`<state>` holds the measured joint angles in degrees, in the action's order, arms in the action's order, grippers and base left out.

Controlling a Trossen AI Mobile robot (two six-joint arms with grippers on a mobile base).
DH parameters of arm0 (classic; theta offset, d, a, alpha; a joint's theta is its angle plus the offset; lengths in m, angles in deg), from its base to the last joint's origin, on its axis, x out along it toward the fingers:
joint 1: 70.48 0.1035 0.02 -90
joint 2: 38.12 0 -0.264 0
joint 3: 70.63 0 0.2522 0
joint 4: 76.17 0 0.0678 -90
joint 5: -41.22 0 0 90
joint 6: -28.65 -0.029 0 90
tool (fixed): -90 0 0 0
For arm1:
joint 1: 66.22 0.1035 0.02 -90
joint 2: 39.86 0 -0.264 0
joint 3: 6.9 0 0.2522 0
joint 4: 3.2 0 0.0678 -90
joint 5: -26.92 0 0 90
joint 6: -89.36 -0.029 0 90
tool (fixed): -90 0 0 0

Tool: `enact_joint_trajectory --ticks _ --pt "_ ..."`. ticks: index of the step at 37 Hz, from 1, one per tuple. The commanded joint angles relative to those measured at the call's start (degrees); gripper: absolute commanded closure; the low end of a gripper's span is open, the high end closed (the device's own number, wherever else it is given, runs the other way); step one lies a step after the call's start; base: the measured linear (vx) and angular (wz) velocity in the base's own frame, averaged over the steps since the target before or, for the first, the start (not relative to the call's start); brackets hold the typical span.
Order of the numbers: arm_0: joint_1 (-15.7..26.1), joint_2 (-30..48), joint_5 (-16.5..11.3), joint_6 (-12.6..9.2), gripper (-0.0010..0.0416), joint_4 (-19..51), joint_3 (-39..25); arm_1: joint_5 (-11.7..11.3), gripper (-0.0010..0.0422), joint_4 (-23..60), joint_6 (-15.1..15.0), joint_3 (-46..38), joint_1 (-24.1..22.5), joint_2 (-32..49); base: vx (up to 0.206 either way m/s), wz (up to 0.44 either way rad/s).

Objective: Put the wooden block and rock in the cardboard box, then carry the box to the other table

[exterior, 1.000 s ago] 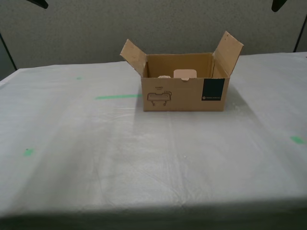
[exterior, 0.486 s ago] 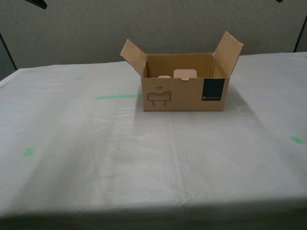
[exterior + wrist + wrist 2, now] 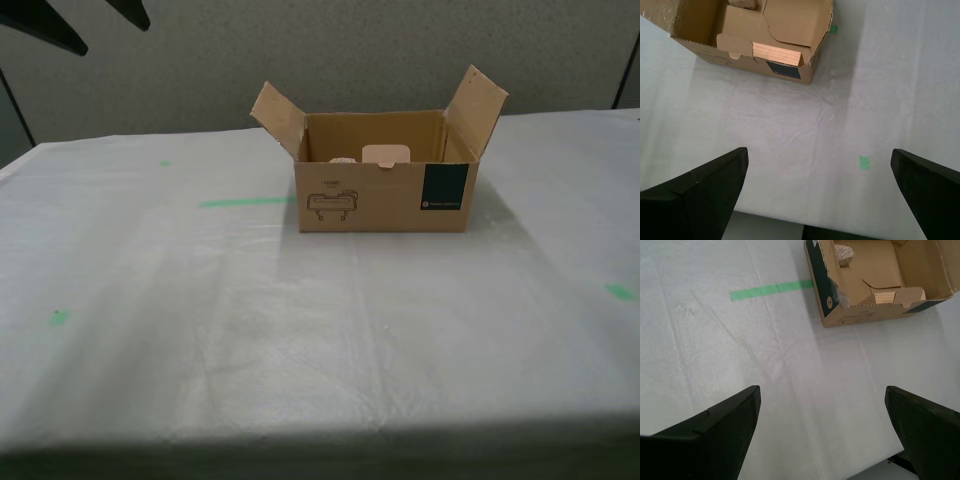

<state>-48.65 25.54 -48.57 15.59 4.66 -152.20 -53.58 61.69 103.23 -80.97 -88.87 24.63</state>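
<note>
One corrugated cardboard box [image 3: 385, 190] is sitting on the wrinkled white tabletop [image 3: 300, 340], holding one pale wooden block [image 3: 888, 296] and one lumpy rock [image 3: 843, 254]. My first gripper [image 3: 820, 195] and second gripper [image 3: 822, 427] are hovering with jaws wide apart, gripping nothing.

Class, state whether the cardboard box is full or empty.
Neither: the cardboard box holds the rock and the wooden block, with bare floor showing between them.

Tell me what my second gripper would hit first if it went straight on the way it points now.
Probably the bare white cloth of the table. My second gripper is open and empty; the cardboard box lies off that line, though depth is unclear.
</note>
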Motion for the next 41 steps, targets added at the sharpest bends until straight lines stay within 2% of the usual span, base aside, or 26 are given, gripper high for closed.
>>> enact_joint_trajectory --ticks 1,15,17,21,25,41 --pt "0.0 0.0 0.3 0.0 0.0007 0.0 0.0 0.0 0.0073 -1.0 0.3 1.7 0.0 -1.1 0.0 0.0" --pt "0.0 0.0 0.3 0.0 0.0007 -0.2 -0.1 0.2 0.0073 -0.5 0.3 1.9 0.0 -1.1 0.0 0.0" --pt "0.0 0.0 0.3 -1.3 0.0007 -0.6 -0.1 0.2 0.0073 -0.5 0.4 1.9 0.0 -1.1 0.0 0.0" --pt "0.0 0.0 -0.1 -1.0 0.0007 -1.5 -0.1 0.2 0.0073 -0.2 1.7 1.9 0.0 -1.1 0.0 0.0" --pt "0.0 0.0 -0.7 -0.4 0.0007 -1.8 0.0 0.2 0.0073 -0.2 1.6 1.9 0.0 -1.1 0.0 0.0" --pt "0.3 0.0 -0.8 -0.4 0.0007 -2.1 0.3 0.2 0.0073 0.0 2.2 1.9 0.0 -1.1 0.0 0.0"
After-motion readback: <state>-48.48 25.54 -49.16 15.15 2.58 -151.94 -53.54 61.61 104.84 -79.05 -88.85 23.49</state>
